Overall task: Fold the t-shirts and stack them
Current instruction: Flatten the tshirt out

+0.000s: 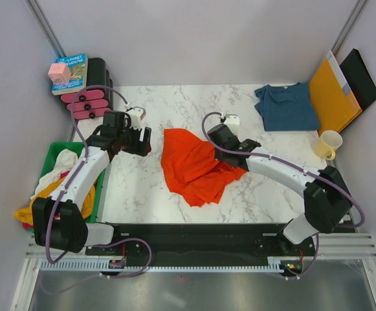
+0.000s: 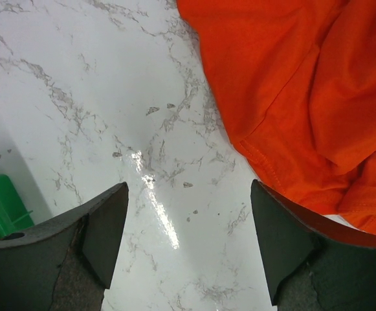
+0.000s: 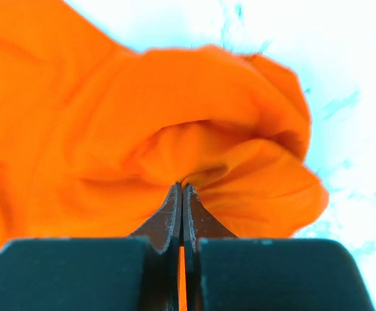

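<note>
Little is done so far: the orange-red t-shirt (image 1: pixel 194 168) lies crumpled in the middle of the worktop (image 1: pixel 132 191). The right tool (image 3: pixel 182 189) is clamped on a bunch of it, and the left tool (image 2: pixel 188 191) stands wide apart beside its hem. The teal-blue t-shirt (image 1: pixel 286 107) lies at the far right, perhaps half folded; nothing is stacked.

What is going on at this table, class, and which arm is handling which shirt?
The right gripper is shut on a bunched fold of the orange-red t-shirt, which lies crumpled mid-table. The left gripper is open and holds nothing, over the bare marble table just beside that shirt's edge. The teal-blue t-shirt lies untouched at the far right corner. The orange-red one is not folded yet, and nothing is stacked.
</note>
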{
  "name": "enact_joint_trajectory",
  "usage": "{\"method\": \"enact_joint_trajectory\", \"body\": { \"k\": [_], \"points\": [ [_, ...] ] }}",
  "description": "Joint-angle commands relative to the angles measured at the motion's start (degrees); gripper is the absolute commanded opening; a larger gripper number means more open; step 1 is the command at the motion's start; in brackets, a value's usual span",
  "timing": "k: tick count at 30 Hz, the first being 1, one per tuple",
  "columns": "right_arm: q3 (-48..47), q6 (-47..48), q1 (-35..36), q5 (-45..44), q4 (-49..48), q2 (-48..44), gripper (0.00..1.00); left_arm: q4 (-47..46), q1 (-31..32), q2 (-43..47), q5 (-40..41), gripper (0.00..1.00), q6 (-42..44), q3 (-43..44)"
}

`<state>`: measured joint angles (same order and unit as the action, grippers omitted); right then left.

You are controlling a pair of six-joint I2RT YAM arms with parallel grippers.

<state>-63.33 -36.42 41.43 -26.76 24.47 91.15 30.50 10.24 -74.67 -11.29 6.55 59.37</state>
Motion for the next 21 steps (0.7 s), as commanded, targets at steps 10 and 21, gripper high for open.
{"method": "enact_joint_trajectory", "body": {
  "k": [10,21],
  "points": [
    [3.2,-0.8,0.2,-5.3,4.8,-13.0,0.00,-1.2,5.6,-14.7,-5.5,0.82,-1.4,3.6],
    [5.1,-1.8,0.2,-5.5,5.2,-14.6,0.00,-1.8,11.7,-23.9,-7.0,0.79,-1.3,6.2]
  ]
}}
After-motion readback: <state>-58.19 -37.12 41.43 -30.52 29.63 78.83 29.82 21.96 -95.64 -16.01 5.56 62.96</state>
